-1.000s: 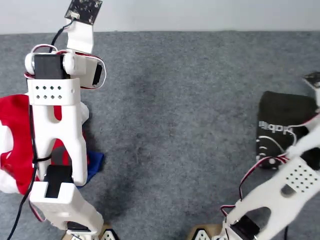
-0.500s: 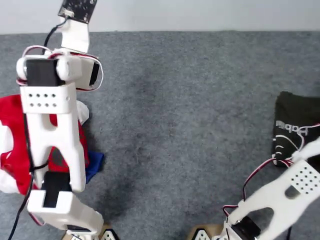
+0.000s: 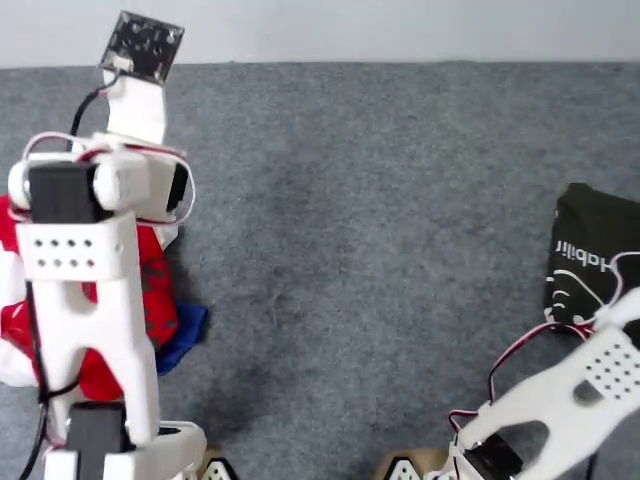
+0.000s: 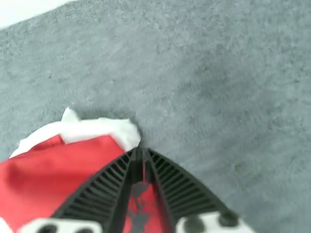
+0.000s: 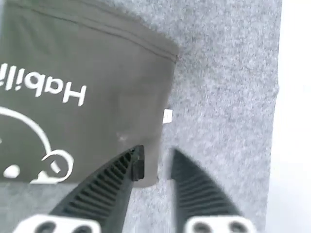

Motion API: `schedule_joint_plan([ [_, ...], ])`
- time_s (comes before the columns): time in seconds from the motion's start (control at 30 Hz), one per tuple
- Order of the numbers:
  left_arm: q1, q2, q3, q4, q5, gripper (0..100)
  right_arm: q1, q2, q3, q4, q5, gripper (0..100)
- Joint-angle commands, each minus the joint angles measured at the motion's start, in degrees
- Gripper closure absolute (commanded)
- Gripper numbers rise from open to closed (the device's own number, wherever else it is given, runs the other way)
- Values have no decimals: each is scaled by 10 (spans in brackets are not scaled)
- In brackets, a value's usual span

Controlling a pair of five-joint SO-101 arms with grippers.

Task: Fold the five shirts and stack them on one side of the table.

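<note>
A red shirt [image 4: 58,170] with a white edge lies in a heap at the table's left side, and my left gripper [image 4: 138,158] is shut above that white edge. From above, the left arm [image 3: 85,290] covers most of the red shirt [image 3: 155,290], and a blue shirt [image 3: 190,325] peeks out beside it. A folded black shirt [image 3: 595,250] with white print lies at the table's right side. My right gripper [image 5: 156,160] is open at the black shirt's [image 5: 87,73] edge, one fingertip [image 5: 137,162] over the cloth and the other over the table.
The grey felt table [image 3: 370,250] spreads between the two arms. The right arm [image 3: 580,390] crosses the near right corner. In the right wrist view the table's edge [image 5: 279,97] runs close beyond the black shirt. White cloth [image 3: 10,365] shows at the far left.
The left arm has swung leftward and looms larger in the high view. The black shirt has slid to the right, toward the table's edge, and the right arm has drawn back with it.
</note>
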Motion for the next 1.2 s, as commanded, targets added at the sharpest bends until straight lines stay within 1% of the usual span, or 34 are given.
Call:
schedule_joint_plan([
  [0.0, -48, -35, 29, 9, -20, 986, 2, -140, 140, 26, -4, 980],
  [0.1, -113, -39, 51, 9, -23, 983, -11, -247, 301, 25, -5, 990],
  [0.2, -171, -39, 62, 10, -59, 974, -32, -349, 460, 25, -7, 990],
  [0.27, -206, -40, 68, 10, -76, 926, -47, -411, 553, 24, -7, 990],
  [0.4, -271, -36, 69, 10, -89, 783, -80, -513, 702, 23, -8, 990],
  [0.43, -282, -34, 71, 10, -100, 763, -88, -537, 734, 23, -11, 990],
  [0.5, -301, -34, 89, 9, -133, 757, -103, -576, 786, 22, -28, 990],
  [0.63, -331, -33, 156, -4, -181, 756, -129, -632, 855, 22, -47, 990],
  [0.77, -350, -33, 217, -61, -183, 754, -145, -655, 891, 22, -65, 990],
  [0.93, -350, -33, 291, -138, -183, 754, -148, -661, 913, 22, -73, 990],
  [1.03, -346, -33, 336, -171, -183, 754, -146, -661, 919, 23, -81, 990],
  [1.1, -345, -33, 365, -193, -183, 759, -146, -661, 920, 23, -84, 990],
  [1.17, -342, -33, 392, -223, -183, 793, -146, -661, 920, 23, -85, 990],
])
